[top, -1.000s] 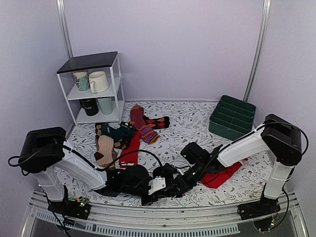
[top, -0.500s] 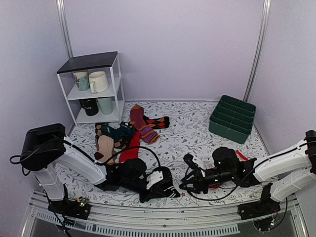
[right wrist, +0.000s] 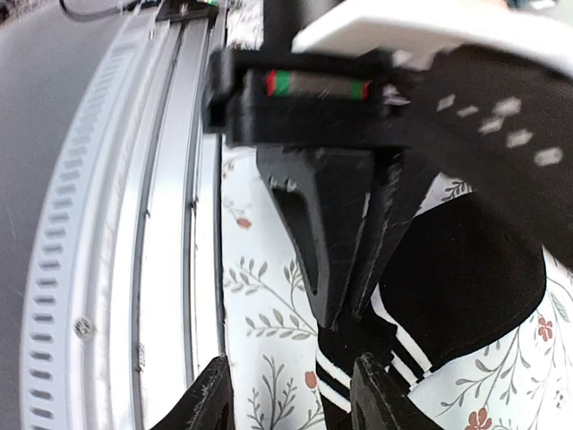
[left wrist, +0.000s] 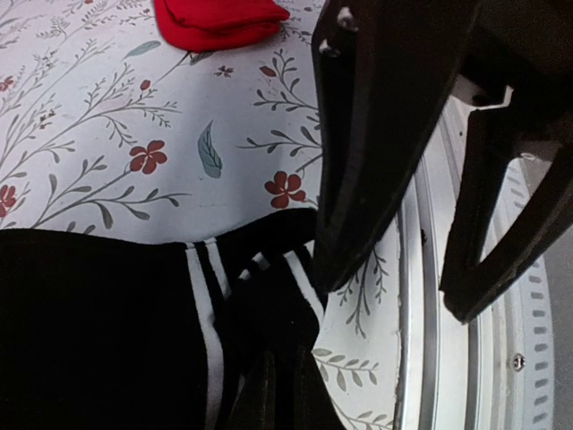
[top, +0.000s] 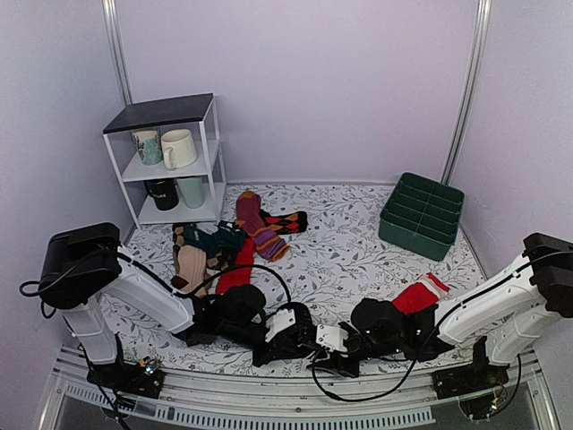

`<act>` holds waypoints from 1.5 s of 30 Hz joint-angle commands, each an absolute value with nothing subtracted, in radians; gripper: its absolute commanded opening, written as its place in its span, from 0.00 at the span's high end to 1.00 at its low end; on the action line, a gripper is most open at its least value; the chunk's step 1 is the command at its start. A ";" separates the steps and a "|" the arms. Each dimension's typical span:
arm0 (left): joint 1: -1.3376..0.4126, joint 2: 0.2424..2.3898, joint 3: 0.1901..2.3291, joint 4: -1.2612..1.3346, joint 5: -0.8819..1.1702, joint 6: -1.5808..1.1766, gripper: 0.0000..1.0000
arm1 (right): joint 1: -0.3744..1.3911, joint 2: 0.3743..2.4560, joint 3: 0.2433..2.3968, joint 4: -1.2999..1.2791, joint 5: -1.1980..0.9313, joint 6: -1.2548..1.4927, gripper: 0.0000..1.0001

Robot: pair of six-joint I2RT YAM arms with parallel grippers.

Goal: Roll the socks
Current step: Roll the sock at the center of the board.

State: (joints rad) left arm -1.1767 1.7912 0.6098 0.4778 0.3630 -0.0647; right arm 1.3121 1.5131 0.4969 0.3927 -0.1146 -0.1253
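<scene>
Two grippers: left gripper pinching socks, right gripper parted.

The black socks with white-striped cuffs lie flat, seemingly stacked, near the table's front edge.

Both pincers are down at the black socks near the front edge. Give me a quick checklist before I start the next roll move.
1. Left pincer clamped on the black socks: ok; its fingers pinch the striped cuff.
2. Right pincer open: ok; gap visible.
3. Right pincer gripping the socks: not ok; tips short of the cuff.
4. Both socks stacked together: cannot tell; only overlapping cuffs show.
5. Red sock clear of the black socks: ok.
6. Margin to the front rail: not ok; the cuff lies close to it.
</scene>
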 commanded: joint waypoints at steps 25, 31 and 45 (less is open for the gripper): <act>-1.171 1.851 0.583 0.323 0.374 -0.061 1.00 | 1.353 1.704 0.639 0.138 0.035 -0.230 0.59; -1.172 1.850 0.580 0.328 0.378 -0.058 1.00 | 1.350 1.669 0.604 0.172 0.087 -0.188 0.52; -1.172 1.843 0.578 0.325 0.383 -0.052 1.00 | 1.321 1.779 0.616 0.135 -0.088 -0.043 0.78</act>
